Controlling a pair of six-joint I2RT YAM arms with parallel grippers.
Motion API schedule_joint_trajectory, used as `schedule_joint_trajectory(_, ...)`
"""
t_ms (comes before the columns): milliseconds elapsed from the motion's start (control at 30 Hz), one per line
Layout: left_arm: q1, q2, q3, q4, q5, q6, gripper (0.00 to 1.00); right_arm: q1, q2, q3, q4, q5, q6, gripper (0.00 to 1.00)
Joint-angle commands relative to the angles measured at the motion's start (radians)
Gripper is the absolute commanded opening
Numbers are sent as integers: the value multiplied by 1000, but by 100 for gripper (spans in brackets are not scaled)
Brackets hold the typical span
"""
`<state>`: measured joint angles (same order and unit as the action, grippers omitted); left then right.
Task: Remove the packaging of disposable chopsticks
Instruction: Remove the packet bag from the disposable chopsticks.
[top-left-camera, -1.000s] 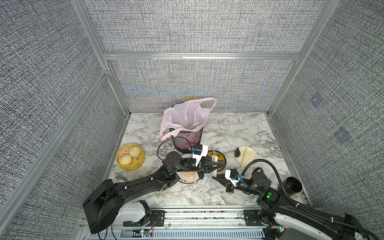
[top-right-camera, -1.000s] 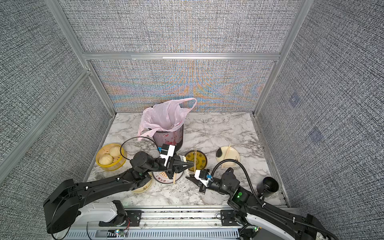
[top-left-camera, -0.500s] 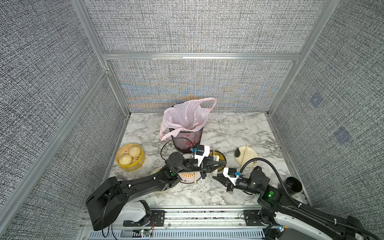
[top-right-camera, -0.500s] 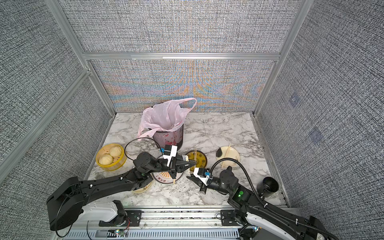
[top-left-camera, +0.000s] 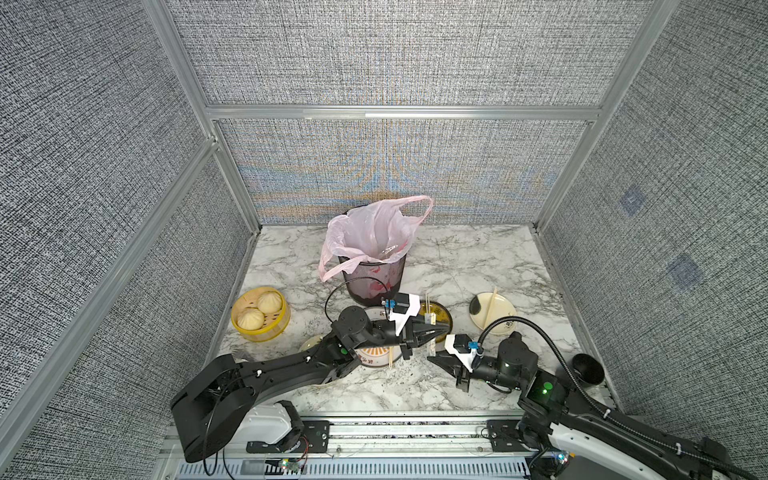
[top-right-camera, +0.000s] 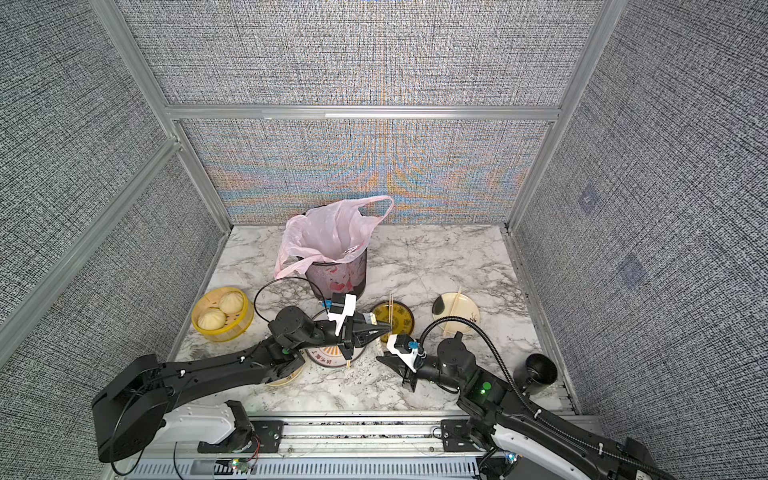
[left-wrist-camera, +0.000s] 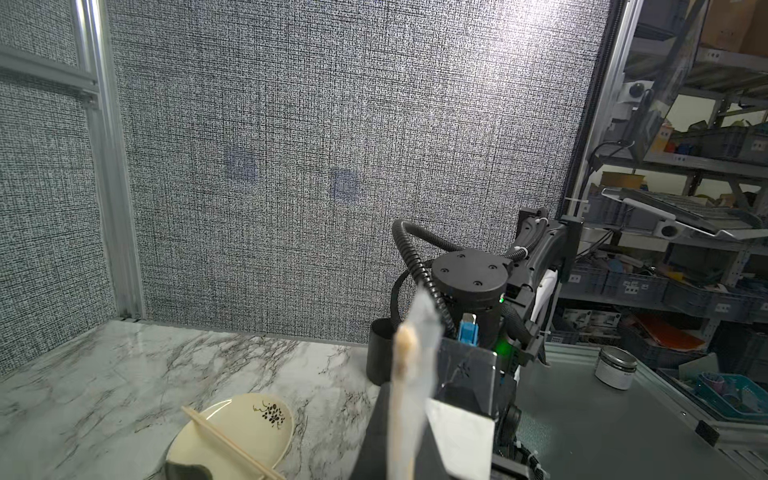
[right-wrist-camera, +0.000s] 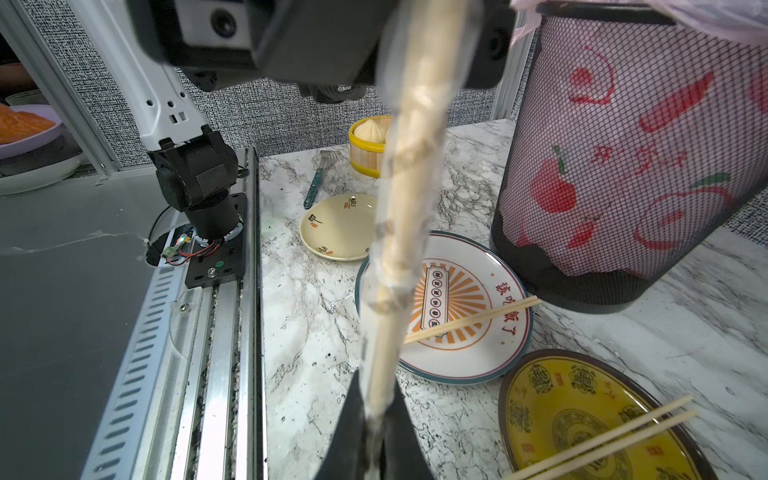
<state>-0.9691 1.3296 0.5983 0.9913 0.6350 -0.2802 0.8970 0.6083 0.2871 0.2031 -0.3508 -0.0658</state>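
One pair of disposable chopsticks (right-wrist-camera: 399, 232), still inside its clear packaging (right-wrist-camera: 368, 291), spans the two grippers above the table. My left gripper (top-left-camera: 444, 331) (left-wrist-camera: 405, 395) is shut on one end of the wrapped pair. The sleeve's other end, just past the stick tips, is pinched in my shut right gripper (top-left-camera: 432, 358) (right-wrist-camera: 376, 376). In both top views the two grippers nearly meet over the front middle of the table, and the wrapped pair (top-right-camera: 384, 345) is mostly hidden between them. Bare pairs lie on the orange-striped plate (right-wrist-camera: 469, 320), the yellow plate (right-wrist-camera: 602, 440) and the cream plate (left-wrist-camera: 232, 444).
A mesh bin lined with a pink bag (top-left-camera: 374, 266) stands behind the plates. A yellow steamer with two buns (top-left-camera: 259, 313) is at the left, and a black cup (top-left-camera: 586, 370) at the right edge. A small cream dish (right-wrist-camera: 340, 226) and a fork lie near the left arm.
Both grippers have drifted slightly while staying shut on the wrapped pair. Neither tip has moved noticeably sideways.
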Motion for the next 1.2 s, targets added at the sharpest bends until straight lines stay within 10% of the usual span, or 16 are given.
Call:
schedule_joint_trajectory(0, 0, 45, -24, -270, -31, 61, 2, 2, -9, 62, 527, -103, -41, 0)
schedule_joint_trajectory(1167, -14, 107, -21, -147, 12, -10, 9, 0, -42, 87, 532, -98, -34, 0)
